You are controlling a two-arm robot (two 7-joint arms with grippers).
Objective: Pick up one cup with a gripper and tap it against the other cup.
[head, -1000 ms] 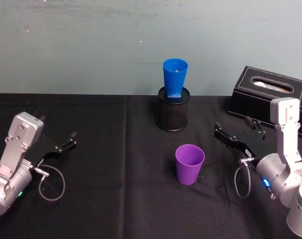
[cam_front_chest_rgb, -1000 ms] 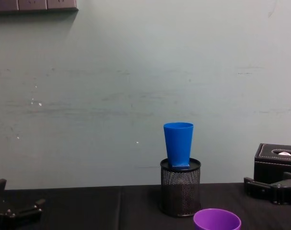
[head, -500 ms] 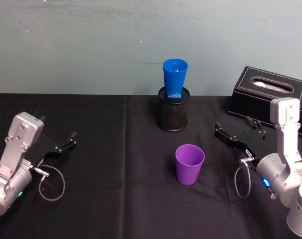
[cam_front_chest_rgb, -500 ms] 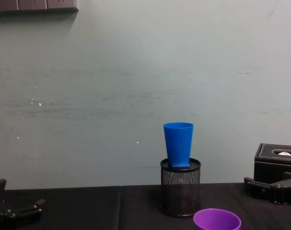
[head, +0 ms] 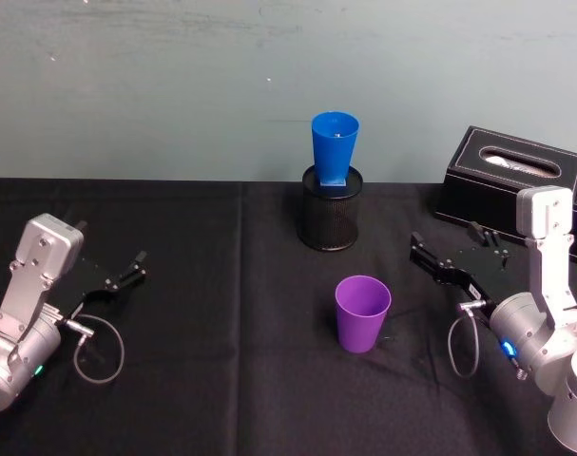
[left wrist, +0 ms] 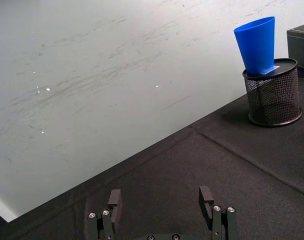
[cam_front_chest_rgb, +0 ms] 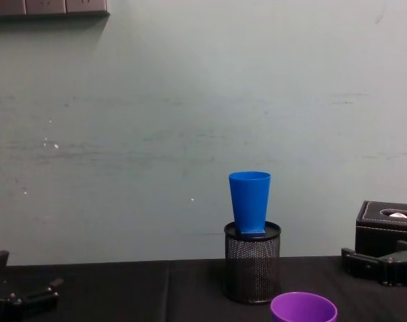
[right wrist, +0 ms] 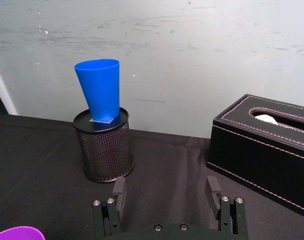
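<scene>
Right of the purple cup, the right gripper hovered with fingers apart, holding nothing. Blue cup stood on the mesh holder. Nothing had shifted since 1 second before.

There are two cups: one purple cup and one blue cup. One mesh holder and one black tissue box are there. Two grippers count: left gripper, right gripper.

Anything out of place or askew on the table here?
Yes: the blue cup stands on top of the black mesh pen holder, not on the table, and leans slightly in the right wrist view. The purple cup stands upright on the cloth; both grippers are apart from it.
</scene>
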